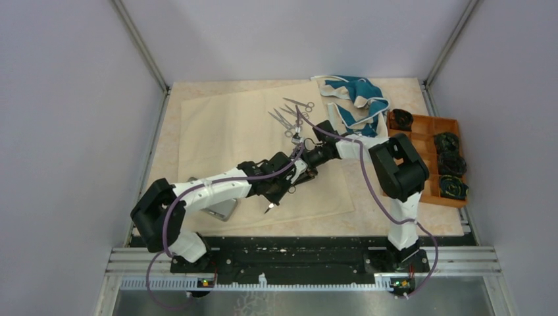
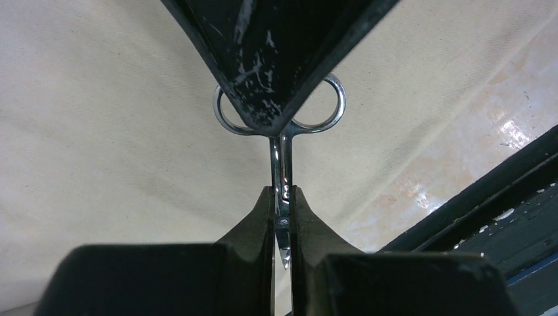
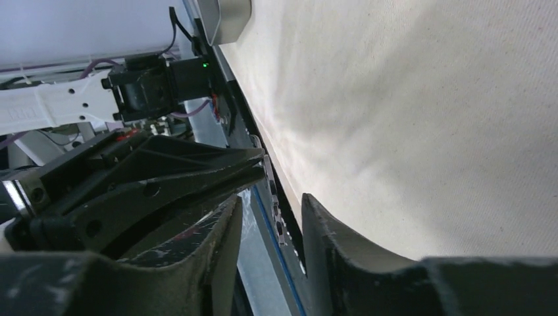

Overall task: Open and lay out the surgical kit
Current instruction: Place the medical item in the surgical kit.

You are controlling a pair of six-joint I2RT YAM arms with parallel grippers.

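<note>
Left gripper [image 2: 281, 197] in the foreground, jaws clamped on the shank of a pair of scissors [image 2: 284, 158] over the beige cloth wrap [image 1: 224, 125]. This cloth lies spread flat on the table [image 1: 408, 217]. Right gripper [image 3: 270, 210] meets the scissors near the ring handles, jaws apart on either side of the instrument. Steel tray [image 1: 222, 209] sits at the cloth's near-left edge, partly under the left arm. Other ring-handled instruments [image 1: 293, 115] lie at the cloth's far side.

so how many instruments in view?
4 instruments: three fanned on the cloth's far side, one clamped in the left gripper. They overlap and are tiny, so another may be hidden.
</note>
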